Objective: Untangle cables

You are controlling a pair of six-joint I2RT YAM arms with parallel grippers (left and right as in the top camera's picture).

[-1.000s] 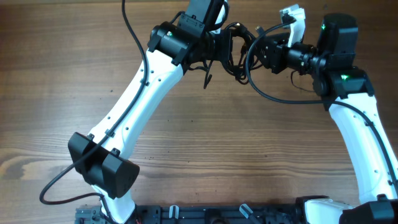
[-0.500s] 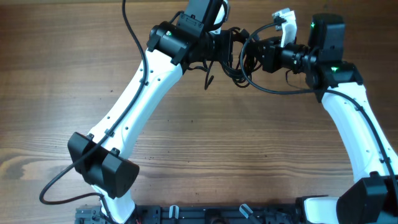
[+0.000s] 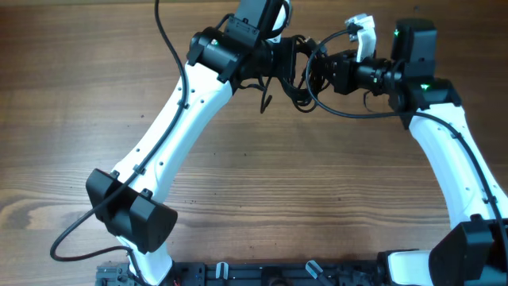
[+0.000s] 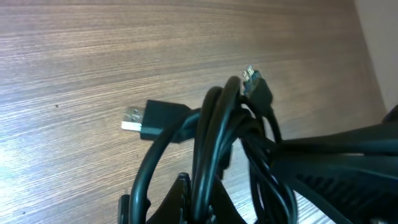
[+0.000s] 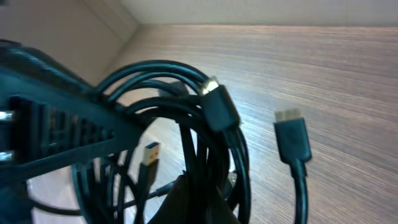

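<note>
A tangled bundle of thin black cables (image 3: 300, 73) hangs between my two grippers above the far middle of the wooden table. My left gripper (image 3: 287, 62) is shut on strands at the bundle's left side; in the left wrist view the cables (image 4: 230, 137) run up between its fingers (image 4: 205, 199), with USB plugs sticking out. My right gripper (image 3: 321, 70) is shut on the bundle's right side; in the right wrist view the looped cables (image 5: 193, 124) pass through its fingers (image 5: 196, 199), with several plug ends loose. One loop (image 3: 349, 111) sags toward the table.
The wooden table (image 3: 278, 183) lies below. A thicker black arm cable (image 3: 171, 40) runs along the left arm. A white part (image 3: 361, 24) sits by the right wrist. The arm bases stand at the near edge.
My right gripper has moved down and closed on the bundle's right side; the sagging loop hangs in about the same place. The left arm has stayed still.
</note>
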